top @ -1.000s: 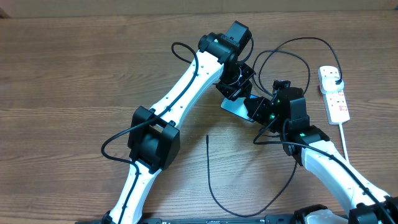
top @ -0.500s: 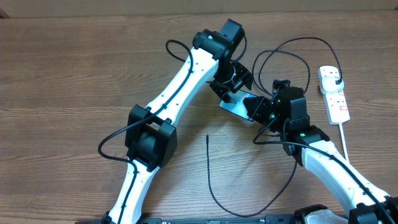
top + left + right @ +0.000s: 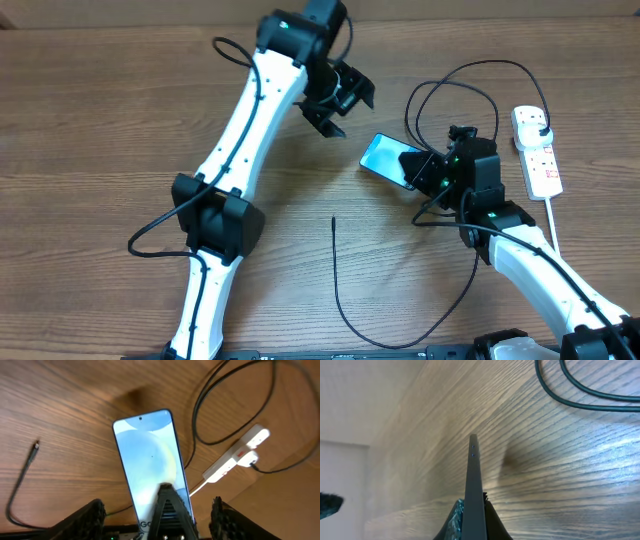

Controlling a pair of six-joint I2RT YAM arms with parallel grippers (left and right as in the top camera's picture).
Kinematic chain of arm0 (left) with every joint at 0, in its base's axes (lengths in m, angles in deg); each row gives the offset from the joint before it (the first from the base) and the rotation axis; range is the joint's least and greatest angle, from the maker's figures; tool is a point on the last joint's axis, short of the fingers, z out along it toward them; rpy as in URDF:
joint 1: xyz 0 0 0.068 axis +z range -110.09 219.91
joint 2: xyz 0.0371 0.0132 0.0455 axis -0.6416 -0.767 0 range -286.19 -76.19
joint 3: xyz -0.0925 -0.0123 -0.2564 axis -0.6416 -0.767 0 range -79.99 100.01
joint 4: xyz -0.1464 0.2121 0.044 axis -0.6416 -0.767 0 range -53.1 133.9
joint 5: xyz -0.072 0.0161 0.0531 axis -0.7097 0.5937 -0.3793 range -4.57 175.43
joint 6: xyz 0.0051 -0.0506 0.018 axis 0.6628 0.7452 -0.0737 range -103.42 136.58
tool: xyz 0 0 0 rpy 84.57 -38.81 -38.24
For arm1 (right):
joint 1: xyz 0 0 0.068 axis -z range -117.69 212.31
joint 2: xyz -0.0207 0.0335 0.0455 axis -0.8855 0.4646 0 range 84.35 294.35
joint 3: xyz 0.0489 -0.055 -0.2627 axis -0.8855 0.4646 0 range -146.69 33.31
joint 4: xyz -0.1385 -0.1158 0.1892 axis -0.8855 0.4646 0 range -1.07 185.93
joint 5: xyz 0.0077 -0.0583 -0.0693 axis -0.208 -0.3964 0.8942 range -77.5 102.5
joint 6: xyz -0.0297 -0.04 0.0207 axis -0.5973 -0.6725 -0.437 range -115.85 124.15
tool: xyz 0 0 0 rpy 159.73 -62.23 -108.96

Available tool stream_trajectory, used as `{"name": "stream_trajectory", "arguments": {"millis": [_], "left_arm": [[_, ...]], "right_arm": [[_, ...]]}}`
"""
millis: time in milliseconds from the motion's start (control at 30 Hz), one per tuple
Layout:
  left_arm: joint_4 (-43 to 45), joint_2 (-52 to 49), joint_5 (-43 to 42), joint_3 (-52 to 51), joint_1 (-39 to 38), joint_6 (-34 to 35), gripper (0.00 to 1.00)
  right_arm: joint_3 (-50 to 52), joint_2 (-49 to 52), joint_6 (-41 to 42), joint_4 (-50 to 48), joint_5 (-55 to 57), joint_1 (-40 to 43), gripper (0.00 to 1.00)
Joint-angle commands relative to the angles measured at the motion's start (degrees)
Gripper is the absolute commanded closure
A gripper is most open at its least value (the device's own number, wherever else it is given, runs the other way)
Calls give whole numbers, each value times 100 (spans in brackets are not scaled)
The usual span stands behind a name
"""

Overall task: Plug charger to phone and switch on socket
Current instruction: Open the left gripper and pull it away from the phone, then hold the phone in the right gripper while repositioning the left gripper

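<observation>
Teal phone (image 3: 150, 455), partly hidden dark lettering (image 3: 146, 525)

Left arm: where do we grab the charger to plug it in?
Grip just behind the connector tip of the charger, with the left gripper coming straight down, fingers across the cable. That stretch lies flat and straight on the table, apart from the phone.

Between left pincer (image 3: 348, 110) and socket (image 3: 538, 150), the phone (image 3: 385, 158); charger tip (image 3: 333, 222) before it

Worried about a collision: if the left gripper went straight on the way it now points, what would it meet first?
Likely the phone, clamped by the right gripper. It sits centred ahead of the open left gripper, though depth is unclear.
</observation>
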Motion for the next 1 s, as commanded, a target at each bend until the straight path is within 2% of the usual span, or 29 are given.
{"name": "stream_trajectory", "arguments": {"millis": [0,167,467,600,967], "left_arm": [[-87,33,96,350,-22,-267,25],[-225,33,94,415,-22,-262,24],[-278,33,96,415,-22,-260,25],[-275,33,94,415,-22,-260,24],[-271,33,90,415,-22,-256,24]], "right_arm": [[-175,-79,800,-247,-15,52,96],[-175,-79,1814,-570,-57,52,96],[-175,-79,2997,-798,-118,52,96],[-175,-79,3292,-826,-118,52,96],[-175,-79,3429,-1034,-140,52,96]]}}
